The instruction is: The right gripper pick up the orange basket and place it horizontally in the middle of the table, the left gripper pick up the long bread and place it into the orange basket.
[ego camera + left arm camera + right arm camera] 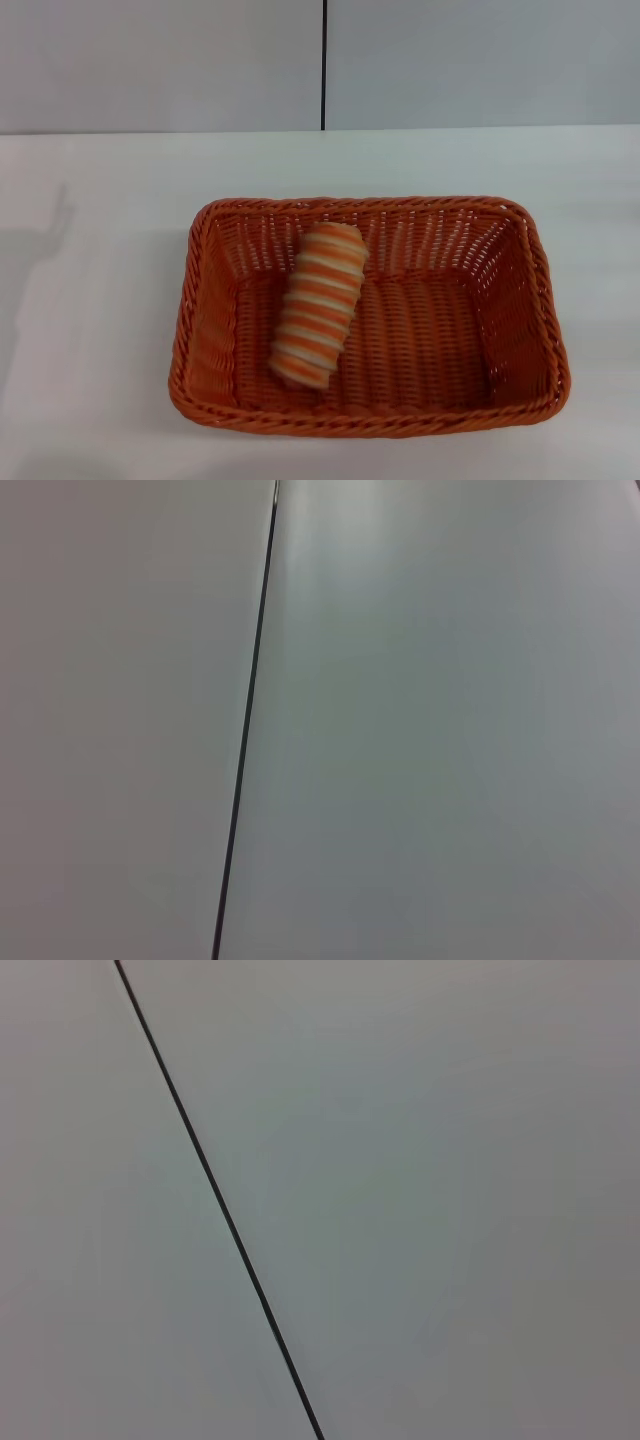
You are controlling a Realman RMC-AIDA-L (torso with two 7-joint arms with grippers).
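1. Orange wicker is filling the middle of the head view: one orange basket (370,318) and one long bread (318,305) are showing, and nothing else is sitting on the tabletop (100,300).
2. The orange basket is lying with its long side across the view, resting flat on the tabletop, near the front edge and a little to the right of centre. Its rim is braided, its slanted sides are showing open weave, and its floor is tightly woven.
3. The long bread is lying inside the basket, in the left half, tilted so that one end is leaning up toward the back wall and the other is pointing toward the front. Ridged orange and cream stripes are running across it.
4. The tabletop is plain white and is carrying a faint grey shadow at its left side.
5. Behind it a pale grey wall (480,60) is standing, split by one thin dark vertical seam (324,60).
6. Both wrist views are showing only that wall and seam; neither the left claw nor the right claw is appearing in any view, so I cannot tell their state.
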